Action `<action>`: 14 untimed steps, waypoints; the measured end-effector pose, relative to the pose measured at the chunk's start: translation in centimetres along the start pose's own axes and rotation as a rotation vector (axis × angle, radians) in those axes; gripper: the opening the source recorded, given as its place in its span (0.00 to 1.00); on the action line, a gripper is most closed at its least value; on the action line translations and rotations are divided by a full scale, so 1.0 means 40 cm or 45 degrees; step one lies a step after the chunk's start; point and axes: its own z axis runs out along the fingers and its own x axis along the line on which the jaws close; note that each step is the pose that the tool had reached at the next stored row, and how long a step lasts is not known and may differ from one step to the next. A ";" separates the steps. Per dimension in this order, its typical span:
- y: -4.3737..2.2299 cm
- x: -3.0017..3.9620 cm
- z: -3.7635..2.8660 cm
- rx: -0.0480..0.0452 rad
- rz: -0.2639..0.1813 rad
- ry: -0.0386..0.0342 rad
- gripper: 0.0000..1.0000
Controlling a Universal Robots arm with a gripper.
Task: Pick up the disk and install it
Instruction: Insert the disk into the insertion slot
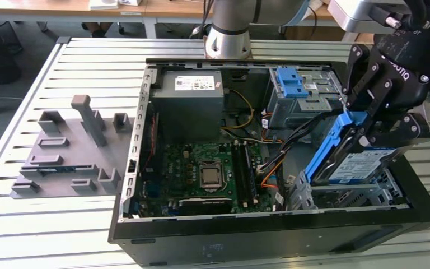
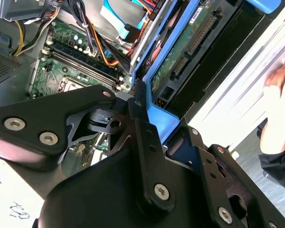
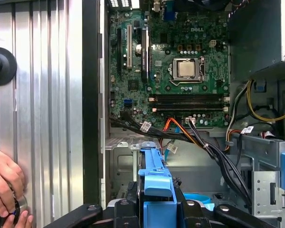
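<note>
Seating the flat silver hard disk with its white-and-blue label and blue plastic carrier frame [image 1: 360,165] looks to be the step in hand. The disk hangs steeply tilted over the bare metal drive bay [image 1: 349,196], at about four o'clock of the open black computer case [image 1: 275,230] in the exterior view. Its label faces outward and its lower end dips toward the bay. Whether it already touches the bay's rails I cannot tell.

To do this well, I judge the tilt has to be taken out so the blue frame's sides run true with the bay's guides. A skewed entry would likely jam the plastic. The bundle of black and orange cables [image 1: 290,140] lies just beside the disk at its nine o'clock, and it could be pinched under the frame. The push should go through the frame, since the second wrist view shows the disk's green circuit board [image 2: 190,42] exposed on its underside.

The black two-fingered gripper [image 1: 364,123] has its jaws drawn in narrow and clamped on the carrier's upper end. In the first wrist view the frame [image 3: 156,190] sits squarely between the fingers [image 3: 190,209]. A person's hand [image 3: 4,185] rests on the slatted metal table [image 3: 47,95] outside the case, so slow motion is wise.
</note>
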 end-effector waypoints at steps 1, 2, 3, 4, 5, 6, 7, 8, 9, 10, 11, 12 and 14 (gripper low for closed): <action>0.000 0.000 0.001 0.000 0.000 0.0000 0.36; 0.000 0.000 0.002 0.000 0.000 0.0000 0.36; 0.000 0.000 0.004 0.000 0.000 0.0000 0.36; 0.000 0.000 0.005 0.000 0.000 0.0000 0.36; 0.000 0.000 0.006 0.000 0.000 0.0000 0.36; 0.000 0.000 0.008 0.000 0.000 -0.0001 0.36; 0.000 0.000 0.009 0.000 0.000 -0.0001 0.36; 0.000 0.000 0.011 0.000 0.000 -0.0001 0.36; 0.000 0.000 0.012 0.000 0.000 0.0000 0.36; 0.000 0.000 0.014 0.000 0.000 0.0000 0.36; 0.000 0.000 0.016 0.000 0.000 0.0000 0.36; 0.000 0.000 0.017 0.000 0.000 -0.0001 0.36; 0.000 0.000 0.021 0.000 0.000 -0.0001 0.36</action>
